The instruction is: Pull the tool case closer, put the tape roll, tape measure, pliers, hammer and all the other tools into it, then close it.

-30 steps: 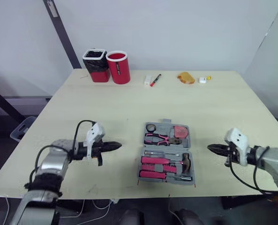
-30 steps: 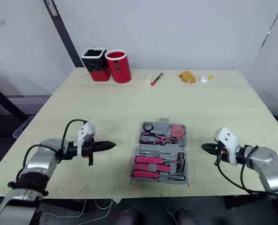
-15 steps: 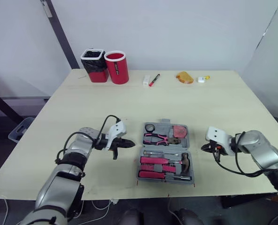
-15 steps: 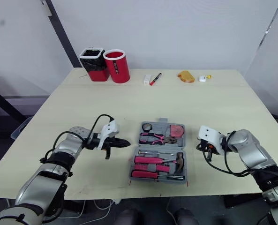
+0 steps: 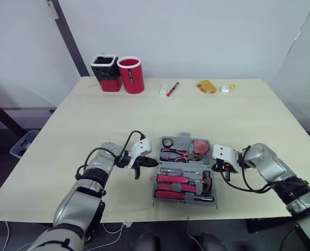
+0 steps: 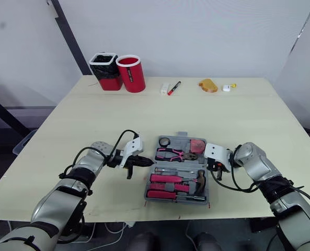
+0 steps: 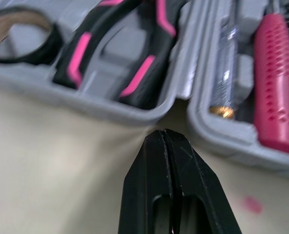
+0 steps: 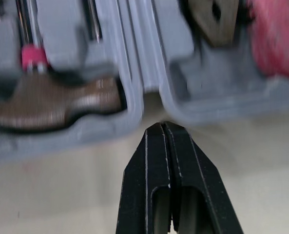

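Pale wood table against a white wall; along the far edge, L to R, a black bin (image 5: 106,72), a red cup (image 5: 131,74), a marker (image 5: 173,89) and an orange item (image 5: 207,86), all well apart from the work.

Progress: the tool case (image 5: 183,141) lies open near the front edge, btwn the 2 arms, so the pull-closer step looks done. Packing looks done too. The far half holds the tape roll (image 5: 168,142), pliers (image 5: 174,153) and tape measure (image 5: 201,146). The near half holds 1 pink-handled driver (image 5: 173,179) and, at its R end, the hammer (image 5: 206,182). No loose tools seen on the table near the case. Left to do, by my read: fold 1 half over the other and shut it; the case is still flat open.

Grippers: left gripper (image 5: 153,163) has its 2 fingers pressed together w/ nothing btwn them. Its tip sits low over the table, just beside the case's L side, aimed at the notch where the 2 halves meet. Can't tell if it touches the plastic. Right gripper (image 5: 215,167) mirrors it on the R side: fingers closed on nothing, tip pointed at the same hinge gap btwn the hammer half and the tape measure half, very near the wall; contact unclear.
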Robot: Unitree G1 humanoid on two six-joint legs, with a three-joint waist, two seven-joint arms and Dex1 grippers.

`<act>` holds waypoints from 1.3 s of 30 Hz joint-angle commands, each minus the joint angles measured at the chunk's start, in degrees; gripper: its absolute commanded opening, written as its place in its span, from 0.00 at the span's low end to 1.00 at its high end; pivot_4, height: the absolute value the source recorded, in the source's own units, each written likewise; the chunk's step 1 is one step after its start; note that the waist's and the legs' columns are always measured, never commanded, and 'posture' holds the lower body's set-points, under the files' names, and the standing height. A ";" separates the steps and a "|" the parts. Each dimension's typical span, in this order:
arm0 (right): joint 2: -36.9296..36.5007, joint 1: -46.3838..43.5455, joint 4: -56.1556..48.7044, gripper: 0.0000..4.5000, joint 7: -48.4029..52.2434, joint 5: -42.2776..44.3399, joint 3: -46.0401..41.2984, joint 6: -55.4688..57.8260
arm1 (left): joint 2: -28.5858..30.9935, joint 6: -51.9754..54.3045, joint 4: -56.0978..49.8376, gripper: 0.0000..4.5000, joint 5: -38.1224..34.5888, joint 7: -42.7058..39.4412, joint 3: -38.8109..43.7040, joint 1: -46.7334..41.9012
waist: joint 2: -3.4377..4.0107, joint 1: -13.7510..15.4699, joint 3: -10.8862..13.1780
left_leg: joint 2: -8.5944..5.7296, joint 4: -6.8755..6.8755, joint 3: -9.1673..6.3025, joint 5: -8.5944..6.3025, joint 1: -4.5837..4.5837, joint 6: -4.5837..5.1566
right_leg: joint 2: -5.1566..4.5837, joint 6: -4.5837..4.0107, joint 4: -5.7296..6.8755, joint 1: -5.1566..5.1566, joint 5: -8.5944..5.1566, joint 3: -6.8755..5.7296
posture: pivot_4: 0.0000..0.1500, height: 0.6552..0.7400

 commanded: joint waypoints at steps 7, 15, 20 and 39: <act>2.69 -1.59 0.50 0.00 1.65 -0.71 0.05 -3.44 | 0.29 5.88 -13.52 0.01 -1.93 -1.54 0.15 6.70 | 0.01 -1.00 -0.01 | 0.00 0.00 -0.04 0.00 0.03 0.00 | 0.00 0.00 0.03 0.01 0.00 0.00 | 1.00 1.00; 2.65 -0.93 -1.80 0.00 2.86 -1.18 0.04 -3.11 | 1.93 9.09 -19.71 0.01 -2.31 -0.61 0.52 10.53 | 0.01 -1.02 -0.01 | 0.00 -0.01 -0.04 0.00 0.04 0.00 | 0.00 0.00 0.04 0.01 0.00 0.00 | 1.00 1.00; 2.79 0.08 -2.68 0.00 2.65 -1.28 0.04 -2.46 | 2.87 10.83 -22.69 0.01 -2.60 -0.26 0.75 12.55 | 0.01 -1.05 -0.01 | 0.01 -0.03 -0.05 0.00 0.05 0.00 | 0.00 -0.01 0.04 0.01 0.00 -0.01 | 1.00 1.00; 2.39 3.75 -8.92 0.00 3.38 -0.69 -0.22 3.13 | 5.00 14.05 -29.21 0.01 -3.82 0.94 0.18 17.72 | 0.02 -1.06 -0.02 | 0.02 -0.05 -0.04 0.00 0.11 0.00 | 0.00 -0.01 0.05 0.01 0.00 -0.01 | 1.00 1.00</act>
